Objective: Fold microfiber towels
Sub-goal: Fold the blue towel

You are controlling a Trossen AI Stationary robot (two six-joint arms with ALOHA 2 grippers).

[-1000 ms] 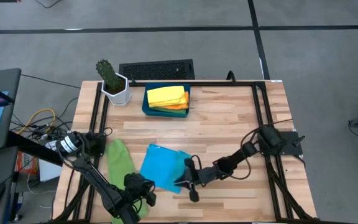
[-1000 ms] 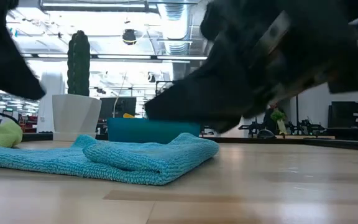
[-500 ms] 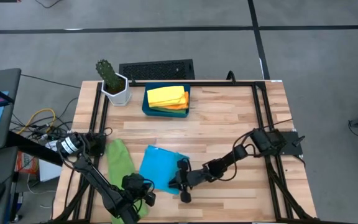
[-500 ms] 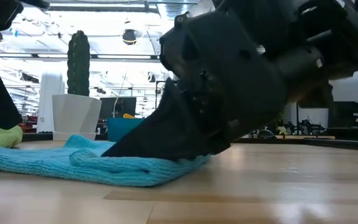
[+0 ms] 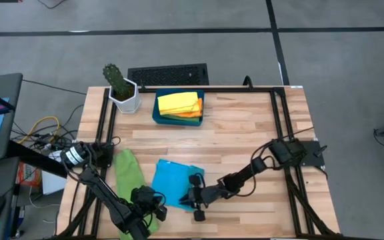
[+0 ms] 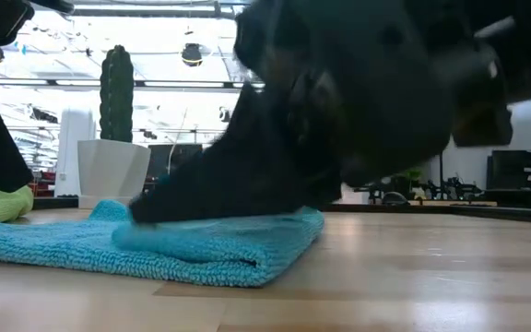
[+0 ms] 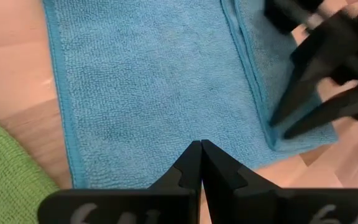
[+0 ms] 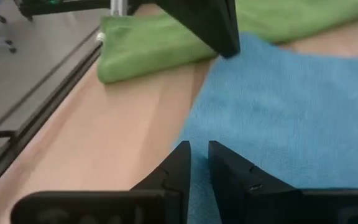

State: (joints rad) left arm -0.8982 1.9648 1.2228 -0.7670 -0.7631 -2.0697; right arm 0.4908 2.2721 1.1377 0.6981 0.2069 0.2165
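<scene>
While the fold on the blue towel (image 5: 172,185) looks only partly made, the green towel (image 5: 129,168) lies loose along the bench's (image 5: 245,133) left edge, apparently waiting its turn. Just beside it, at the front-left corner, the left gripper (image 5: 153,208) sits low with its fingers pressed together and nothing between them; judging by the left wrist view, its tip hovers a little above the blue towel's near edge, not touching the cloth. That arm bends sharply from its base at the left edge, elbow folded back toward the front.

Spread near the front edge, left of centre, the blue towel already has one side doubled over, leaving a raised seam. At the back edge, a teal tray (image 5: 159,115) holds the yellow towel (image 5: 177,102) on top of an orange towel (image 5: 193,112), both folded and stacked, which suggests finished ones go there.

On the blue towel's right side, the right gripper (image 5: 193,199) presses down on the doubled layer, its fingers set narrowly apart; whether they pinch the cloth cannot be told. The right arm stretches long and low from its base at the right edge
</scene>
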